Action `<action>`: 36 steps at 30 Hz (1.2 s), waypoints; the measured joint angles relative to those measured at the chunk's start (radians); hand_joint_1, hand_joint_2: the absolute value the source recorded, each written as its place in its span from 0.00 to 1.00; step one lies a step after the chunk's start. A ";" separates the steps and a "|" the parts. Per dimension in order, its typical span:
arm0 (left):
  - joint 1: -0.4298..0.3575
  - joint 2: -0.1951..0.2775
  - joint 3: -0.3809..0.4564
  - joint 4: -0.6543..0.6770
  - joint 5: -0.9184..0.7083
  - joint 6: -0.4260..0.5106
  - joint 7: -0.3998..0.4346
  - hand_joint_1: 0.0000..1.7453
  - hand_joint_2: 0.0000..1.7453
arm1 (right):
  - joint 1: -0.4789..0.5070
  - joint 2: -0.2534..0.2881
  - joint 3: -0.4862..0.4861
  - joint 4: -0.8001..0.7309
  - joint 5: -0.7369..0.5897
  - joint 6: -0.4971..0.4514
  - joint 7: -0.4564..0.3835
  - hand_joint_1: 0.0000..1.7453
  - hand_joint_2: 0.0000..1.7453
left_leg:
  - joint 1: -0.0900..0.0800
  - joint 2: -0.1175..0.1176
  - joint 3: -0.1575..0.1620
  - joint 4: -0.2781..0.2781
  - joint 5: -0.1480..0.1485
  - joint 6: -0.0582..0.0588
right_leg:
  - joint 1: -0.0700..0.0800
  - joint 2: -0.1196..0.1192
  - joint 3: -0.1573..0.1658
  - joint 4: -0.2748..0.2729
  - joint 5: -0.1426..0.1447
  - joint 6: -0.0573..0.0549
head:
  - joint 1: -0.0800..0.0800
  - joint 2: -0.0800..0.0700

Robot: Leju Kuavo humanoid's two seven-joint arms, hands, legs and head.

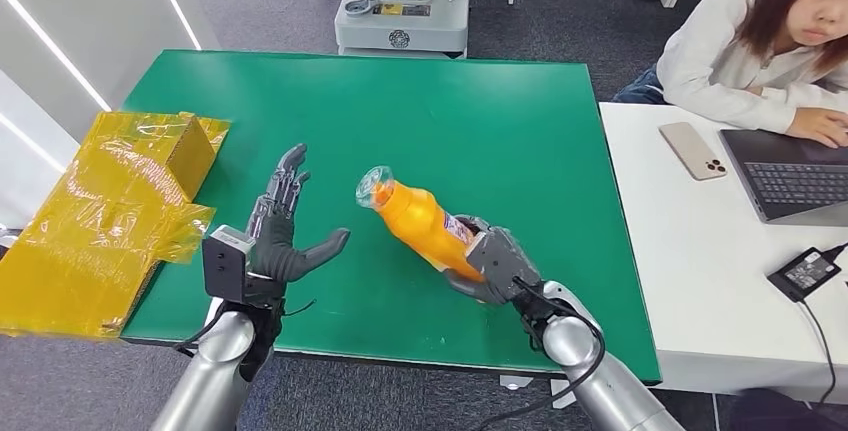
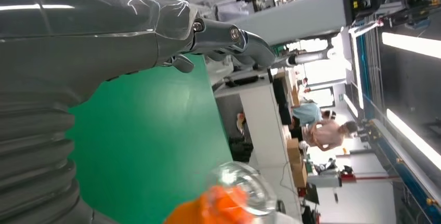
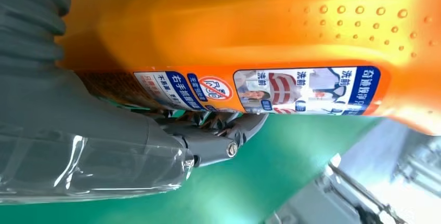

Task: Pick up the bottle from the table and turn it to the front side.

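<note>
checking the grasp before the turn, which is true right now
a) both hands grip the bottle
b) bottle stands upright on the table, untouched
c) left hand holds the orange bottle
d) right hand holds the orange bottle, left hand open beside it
d: the right hand grips the lower body of the tilted orange bottle, while the left hand is spread open and apart from it.

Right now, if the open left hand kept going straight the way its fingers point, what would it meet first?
Probably nothing: the left hand points across bare green table, passing left of the orange plastic bottle held in the right hand. Depth is uncertain.
</note>
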 joint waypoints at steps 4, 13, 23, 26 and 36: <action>-0.016 -0.007 0.004 0.020 0.036 -0.039 0.016 0.00 1.00 | 0.002 0.024 -0.033 -0.001 0.010 -0.032 -0.031 1.00 1.00 | 0.000 0.000 0.000 0.000 0.000 0.000 | 0.000 0.000 0.000 0.000 0.000 0.000 | 0.000 0.000; -0.068 -0.013 0.014 0.097 0.105 -0.108 0.044 0.00 1.00 | 0.000 0.069 -0.072 -0.002 0.011 -0.098 -0.086 1.00 1.00 | 0.000 0.000 0.000 0.000 0.000 0.000 | 0.000 0.000 0.000 0.000 0.000 0.000 | 0.000 0.000; -0.159 -0.037 0.016 0.151 0.155 -0.214 0.060 0.00 1.00 | -0.040 0.123 -0.078 0.032 0.007 -0.104 -0.137 1.00 1.00 | 0.000 0.000 0.000 0.000 0.001 0.000 | 0.000 0.000 0.000 0.000 0.000 0.000 | 0.000 0.000; -0.216 -0.064 0.013 0.165 0.174 -0.214 0.081 0.00 1.00 | -0.081 0.161 -0.076 0.058 -0.009 -0.107 -0.150 1.00 1.00 | 0.000 0.000 0.000 0.000 0.001 0.000 | 0.000 0.000 0.000 0.000 0.001 0.000 | 0.000 0.000; -0.315 -0.131 -0.020 0.195 0.256 -0.237 0.123 0.00 1.00 | -0.123 0.231 -0.074 0.102 -0.026 -0.122 -0.131 1.00 1.00 | 0.000 0.000 0.000 0.001 0.001 0.000 | 0.000 0.000 0.000 0.000 0.001 0.000 | 0.000 0.000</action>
